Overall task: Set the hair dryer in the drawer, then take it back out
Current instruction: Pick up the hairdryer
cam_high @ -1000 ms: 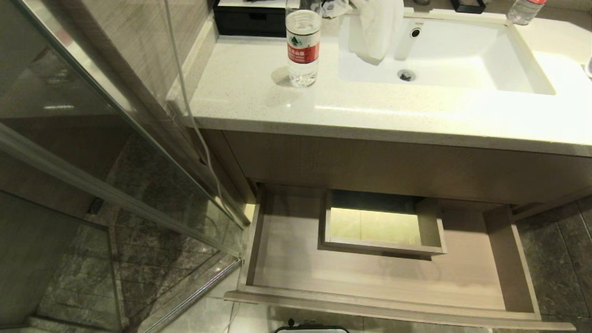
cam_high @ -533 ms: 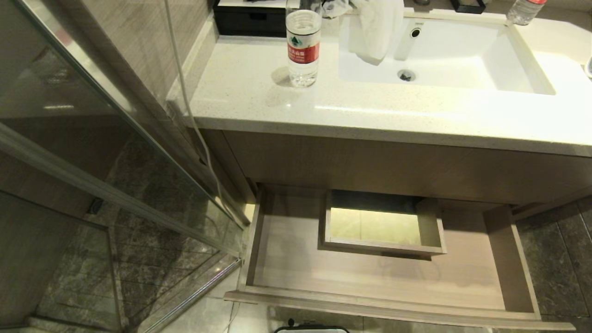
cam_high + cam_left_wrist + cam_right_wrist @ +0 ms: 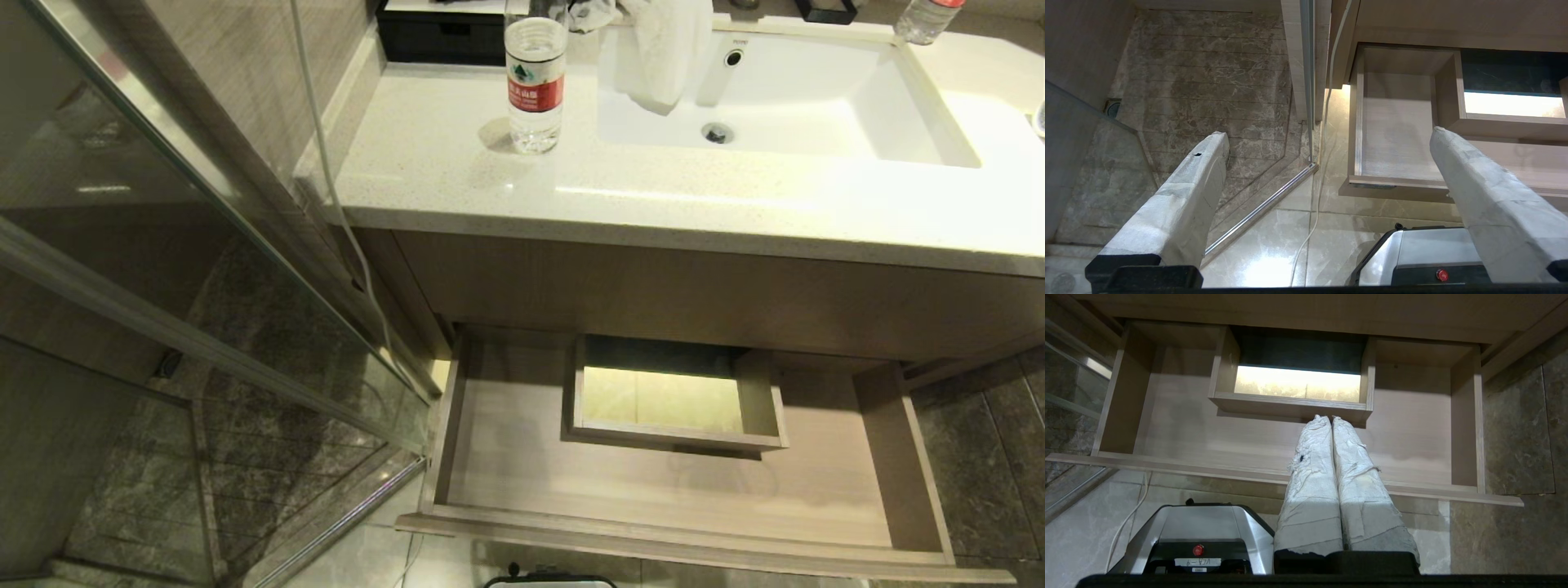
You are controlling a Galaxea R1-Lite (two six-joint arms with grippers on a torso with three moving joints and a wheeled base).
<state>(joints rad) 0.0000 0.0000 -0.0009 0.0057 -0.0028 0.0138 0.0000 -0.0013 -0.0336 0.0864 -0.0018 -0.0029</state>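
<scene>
The drawer (image 3: pixel 653 543) stands pulled out under the vanity, a wide shallow wood-grain box with a boxed cutout (image 3: pixel 673 400) in its middle. Its floor is bare. The hair dryer is out of view. Neither arm shows in the head view. In the left wrist view my left gripper (image 3: pixel 1329 132) hangs open over the floor tiles by the left end of the drawer (image 3: pixel 1396 134), with nothing between its fingers. In the right wrist view my right gripper (image 3: pixel 1331 418) is shut and empty, out in front of the drawer (image 3: pixel 1180 428).
On the countertop (image 3: pixel 457 163) stand a water bottle (image 3: pixel 535 77) and a sink (image 3: pixel 784 90) with a white towel (image 3: pixel 665 49) draped over its rim. A glass shower door (image 3: pixel 204 269) and a thin white cable (image 3: pixel 359 245) are to the left. My base (image 3: pixel 549 580) sits below the drawer front.
</scene>
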